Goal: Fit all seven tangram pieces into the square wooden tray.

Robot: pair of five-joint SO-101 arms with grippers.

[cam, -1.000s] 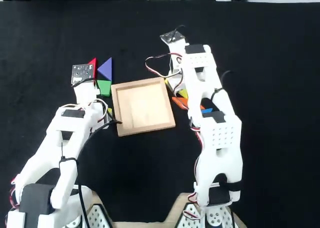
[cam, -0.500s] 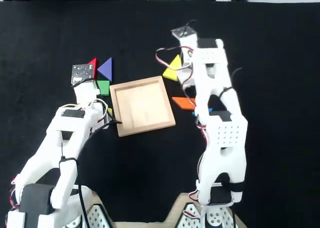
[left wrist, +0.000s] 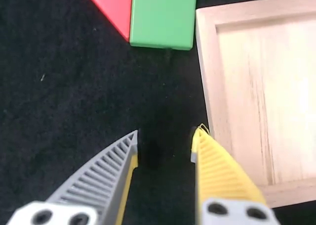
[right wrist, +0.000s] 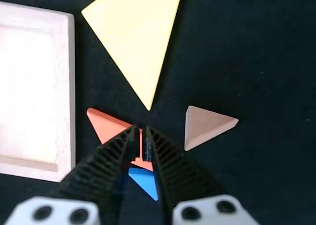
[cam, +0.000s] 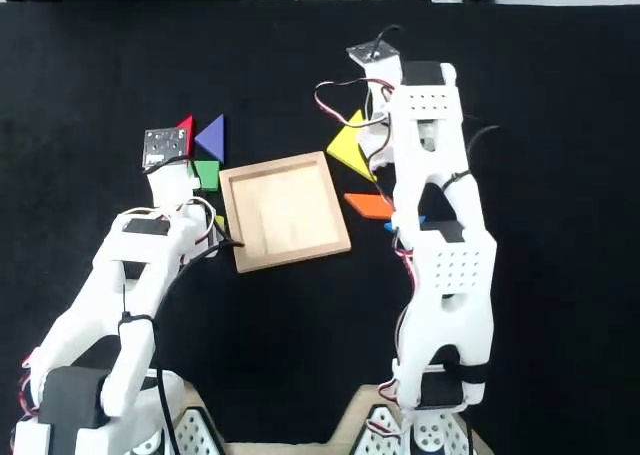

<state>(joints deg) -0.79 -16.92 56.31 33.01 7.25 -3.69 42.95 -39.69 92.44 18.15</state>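
The square wooden tray point(cam: 285, 212) lies at the table's middle with nothing inside. Left of it are a red triangle point(cam: 185, 128), a purple triangle point(cam: 211, 135) and a green square point(cam: 208, 173). My left gripper point(left wrist: 165, 138) is open over bare cloth beside the tray's edge point(left wrist: 207, 81), short of the green square point(left wrist: 163, 17). Right of the tray lie a big yellow triangle point(cam: 350, 147), an orange piece point(cam: 368, 205) and a small blue triangle point(cam: 412, 220). My right gripper point(right wrist: 140, 136) hangs shut and holds nothing, above the orange piece point(right wrist: 108, 127), near a plain wooden triangle point(right wrist: 205, 126).
Black cloth covers the table. The right arm point(cam: 440, 265) stretches along the tray's right side and hides part of the pieces there. Open cloth lies behind the tray and in front of it.
The right arm swung toward the far side of the table. The yellow triangle, mostly hidden under it a second ago, now shows in large part. The left arm has kept still.
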